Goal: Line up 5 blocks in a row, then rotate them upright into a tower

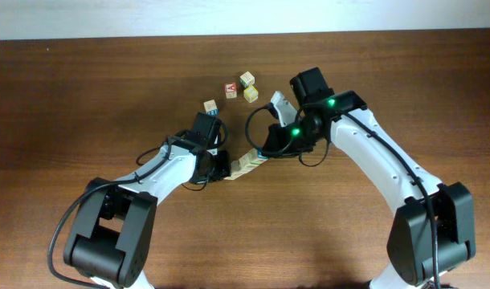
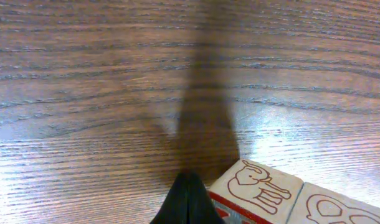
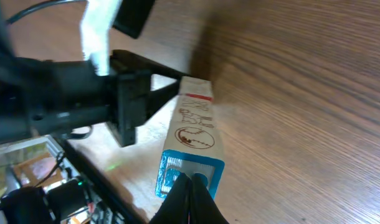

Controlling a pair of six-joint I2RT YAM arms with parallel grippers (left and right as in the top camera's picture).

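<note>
While wedged end to end between both pincers, blocks (image 1: 247, 164): joined in one straight line, slanting from lower left to upper right near the middle of the surface (image 1: 84, 88); exact count not readable in any view.
Left pincer (image 1: 224, 167): closed tight, nothing between the fingers, tip set against the lower-left end of the line.
Right pincer (image 1: 266, 152): likewise fully closed, gripping nothing, tip set against the upper-right end.
Left wrist view: dark tip at the bottom edge, touching the red-framed end block (image 2: 260, 186), animal outline printed on its top face; next block right beside it, touching.
Right wrist view: dark tip pressed on the blue-framed end face (image 3: 185, 174); line running away to a red-marked far end, met there by the black fingers of the left pincer.
Contact with the surface: cannot tell whether lying flat or slightly raised.
Loose cubes: four, well apart from the line, toward the far side; blue-marked cube (image 1: 210, 107) alone on the left; red-marked cube (image 1: 230, 90), pale cube (image 1: 247, 79) and yellow-green cube (image 1: 251, 95) clustered near one another.
Arms: bent inward from the near corners, meeting at the line.
</note>
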